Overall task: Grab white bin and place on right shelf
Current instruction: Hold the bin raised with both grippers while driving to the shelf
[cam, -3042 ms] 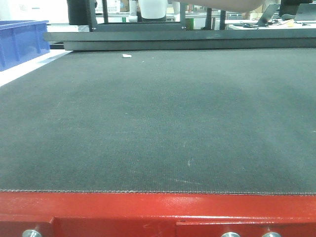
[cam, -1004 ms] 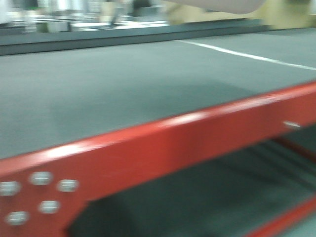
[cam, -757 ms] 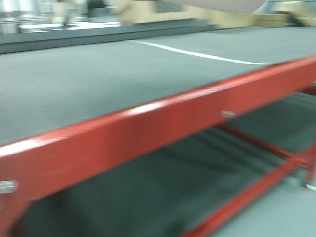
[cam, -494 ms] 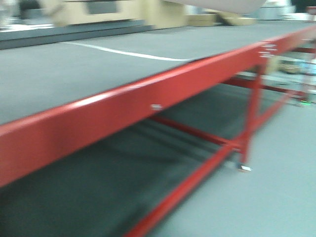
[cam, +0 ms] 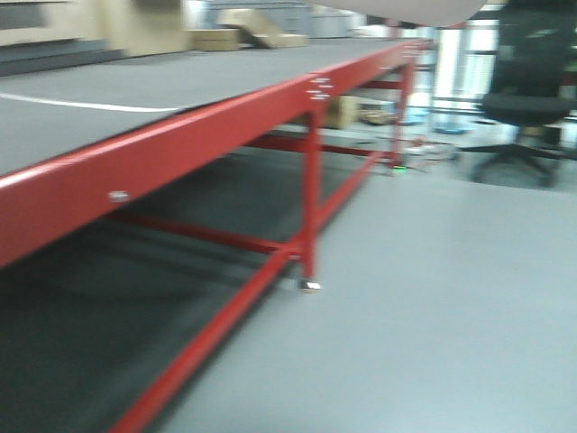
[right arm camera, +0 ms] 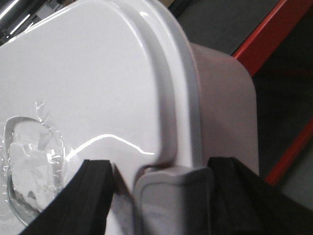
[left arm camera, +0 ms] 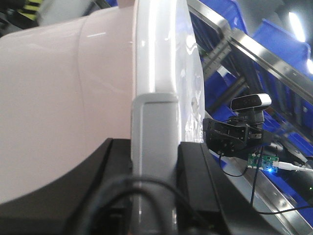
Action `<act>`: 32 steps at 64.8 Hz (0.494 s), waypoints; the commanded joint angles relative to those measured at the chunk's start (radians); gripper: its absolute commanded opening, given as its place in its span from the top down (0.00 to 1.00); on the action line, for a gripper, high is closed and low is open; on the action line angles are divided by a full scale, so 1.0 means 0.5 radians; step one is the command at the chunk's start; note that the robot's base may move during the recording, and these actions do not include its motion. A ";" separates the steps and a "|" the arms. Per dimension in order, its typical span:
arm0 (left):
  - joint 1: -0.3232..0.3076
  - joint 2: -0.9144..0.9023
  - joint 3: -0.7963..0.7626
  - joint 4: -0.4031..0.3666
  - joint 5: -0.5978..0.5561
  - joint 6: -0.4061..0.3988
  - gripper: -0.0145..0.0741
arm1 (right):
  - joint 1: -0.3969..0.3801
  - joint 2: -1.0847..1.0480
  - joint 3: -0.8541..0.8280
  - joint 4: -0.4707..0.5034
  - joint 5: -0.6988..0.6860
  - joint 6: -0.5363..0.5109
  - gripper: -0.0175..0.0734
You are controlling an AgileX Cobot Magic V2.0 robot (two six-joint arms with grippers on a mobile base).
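The white bin [left arm camera: 58, 98] is held up between both grippers. In the left wrist view my left gripper [left arm camera: 154, 147] is shut on the latch of its lid rim [left arm camera: 154, 54], with a black finger on each side. In the right wrist view my right gripper [right arm camera: 161, 166] is shut on the lid's [right arm camera: 98, 78] other latch; the pinkish tub wall [right arm camera: 225, 93] hangs below it. The bin's underside [cam: 406, 9] shows at the front view's top edge. Steel shelf rails [left arm camera: 254, 54] run behind the bin; I cannot tell whether they are the right shelf.
The red-framed table [cam: 180, 144] with its dark mat runs off to the upper right, one leg [cam: 311, 207] near the middle. Grey floor [cam: 433, 298] spreads to the right. A black office chair [cam: 527, 99] stands at the far right. Blue bins [left arm camera: 279, 39] sit among the steel rails.
The front view has swung right, from facing the table's mat to looking along its red frame; floor and a chair have come into view. The bin stays at the top edge.
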 commanded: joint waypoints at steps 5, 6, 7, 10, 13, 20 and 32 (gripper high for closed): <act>-0.115 -0.085 -0.067 -0.166 0.526 0.017 0.97 | 0.074 -0.097 -0.067 0.316 0.371 -0.010 0.75; -0.115 -0.085 -0.067 -0.166 0.526 0.017 0.97 | 0.074 -0.097 -0.067 0.316 0.371 -0.010 0.75; -0.115 -0.085 -0.067 -0.166 0.526 0.017 0.97 | 0.074 -0.097 -0.067 0.316 0.371 -0.010 0.75; -0.115 -0.085 -0.067 -0.166 0.526 0.017 0.97 | 0.074 -0.097 -0.067 0.316 0.371 -0.010 0.75; -0.115 -0.085 -0.067 -0.170 0.526 0.017 0.97 | 0.074 -0.097 -0.067 0.316 0.371 -0.010 0.75; -0.115 -0.085 -0.067 -0.170 0.526 0.017 0.97 | 0.074 -0.097 -0.067 0.316 0.371 -0.010 0.75; -0.115 -0.085 -0.067 -0.170 0.526 0.017 0.97 | 0.074 -0.097 -0.067 0.316 0.371 -0.010 0.75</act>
